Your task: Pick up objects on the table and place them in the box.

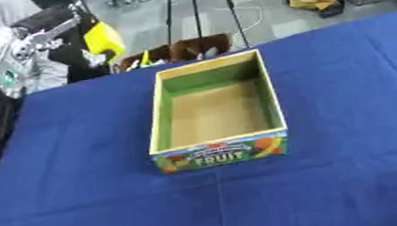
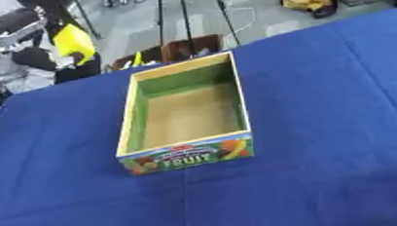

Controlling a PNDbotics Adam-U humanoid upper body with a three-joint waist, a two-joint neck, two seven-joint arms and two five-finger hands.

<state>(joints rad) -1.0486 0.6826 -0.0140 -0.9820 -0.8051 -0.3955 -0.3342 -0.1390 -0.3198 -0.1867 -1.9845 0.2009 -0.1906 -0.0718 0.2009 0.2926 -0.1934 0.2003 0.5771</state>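
in the left eye view the box (image 1: 216, 115) stands open-topped near the middle of the counter (image 1: 341, 175), its "fruit" printed end wall nearest the camera, blue cloth lying bare on all its sides and the counter's far edge just behind it. in the right eye view the same box sits left of centre, a grey floor (image 2: 129, 21) with clutter beyond the far edge; whether a hand shows in either view cannot be made out, so its state cannot be told.
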